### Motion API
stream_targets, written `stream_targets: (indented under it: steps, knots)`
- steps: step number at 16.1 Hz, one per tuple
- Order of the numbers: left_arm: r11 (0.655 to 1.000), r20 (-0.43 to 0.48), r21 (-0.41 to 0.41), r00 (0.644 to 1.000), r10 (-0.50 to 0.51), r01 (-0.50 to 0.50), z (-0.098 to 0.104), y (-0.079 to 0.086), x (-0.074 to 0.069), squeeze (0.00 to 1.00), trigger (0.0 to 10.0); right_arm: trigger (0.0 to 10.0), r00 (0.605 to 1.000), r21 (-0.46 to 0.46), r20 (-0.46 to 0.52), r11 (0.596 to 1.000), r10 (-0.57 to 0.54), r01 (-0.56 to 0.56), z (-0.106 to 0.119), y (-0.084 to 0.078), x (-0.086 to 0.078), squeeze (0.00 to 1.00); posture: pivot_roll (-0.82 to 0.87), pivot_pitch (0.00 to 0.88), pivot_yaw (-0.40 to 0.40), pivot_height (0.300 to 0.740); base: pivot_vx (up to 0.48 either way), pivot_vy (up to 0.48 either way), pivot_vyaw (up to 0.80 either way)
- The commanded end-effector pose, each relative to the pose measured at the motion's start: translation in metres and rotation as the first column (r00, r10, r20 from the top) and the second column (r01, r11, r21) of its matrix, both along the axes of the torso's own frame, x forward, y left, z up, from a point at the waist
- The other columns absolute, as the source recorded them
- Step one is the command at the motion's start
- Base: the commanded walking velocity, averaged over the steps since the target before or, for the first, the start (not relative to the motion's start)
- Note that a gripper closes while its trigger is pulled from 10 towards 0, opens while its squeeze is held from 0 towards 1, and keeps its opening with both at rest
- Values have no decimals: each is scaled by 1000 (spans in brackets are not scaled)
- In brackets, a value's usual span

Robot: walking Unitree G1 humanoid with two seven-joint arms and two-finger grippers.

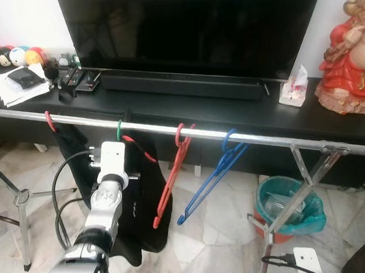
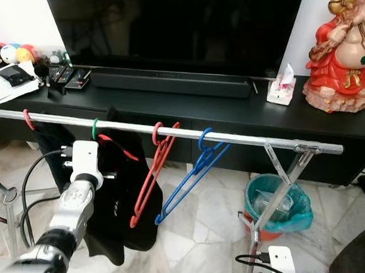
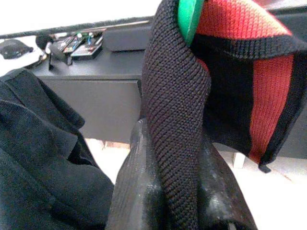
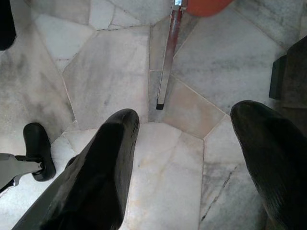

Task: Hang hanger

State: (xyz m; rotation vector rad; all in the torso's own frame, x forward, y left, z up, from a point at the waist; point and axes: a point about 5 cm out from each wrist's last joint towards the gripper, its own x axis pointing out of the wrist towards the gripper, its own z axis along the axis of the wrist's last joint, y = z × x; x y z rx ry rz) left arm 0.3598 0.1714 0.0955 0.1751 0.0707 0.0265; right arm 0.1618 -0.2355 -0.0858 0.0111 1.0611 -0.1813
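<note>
Already the left gripper (image 3: pixel 177 201) is clamped on a black-and-red knit garment (image 3: pixel 225 81), which hangs from a green hanger (image 1: pixel 119 127) whose hook sits over the rail (image 1: pixel 258 137). So the hanging looks done, and only letting go seems left. Right of it hang a red hanger (image 1: pixel 171 175) and a blue hanger (image 1: pixel 212 177). The right gripper (image 4: pixel 192 163) hangs wide apart over the floor (image 4: pixel 172 43).

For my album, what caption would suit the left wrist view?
Left tool pinching a black knit garment that hangs from a green hanger.
</note>
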Motion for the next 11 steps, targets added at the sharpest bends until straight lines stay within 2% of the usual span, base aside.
stream_targets:
  steps: [1, 4, 5, 6, 11]
  knots:
    - [999, -1, -27, 1000, 31, -31, 7, 3, 7, 0, 10000, 10000, 1000, -3, 0, 1000, 0, 0, 1, -2, 1, 0, 65, 0, -42, 740, 0, 0, 0]
    - [1000, -72, 0, 997, 14, -14, 1, 1, 7, 0, 10000, 10000, 1000, 0, 0, 1000, -1, 1, 1, -1, 1, 0, 67, 0, -42, 740, 0, 0, 0]
    - [1000, -146, 24, 989, -9, 12, -11, -1, 3, 0, 10000, 10000, 1000, 2, -1, 1000, 2, -2, 1, 0, 1, 0, 69, 0, -40, 740, 0, 0, 0]
    - [999, -167, 33, 986, -15, 21, -15, -2, 1, 0, 10000, 10000, 1000, 3, 0, 1000, 2, -2, 1, 0, 2, 0, 68, 0, -40, 740, 0, 0, 0]
    - [999, -194, 39, 981, -13, 21, -32, 1, -11, 0, 10000, 10000, 1000, 7, -1, 1000, 3, -3, 1, 0, 2, 0, 74, 0, -41, 740, 0, 0, 0]
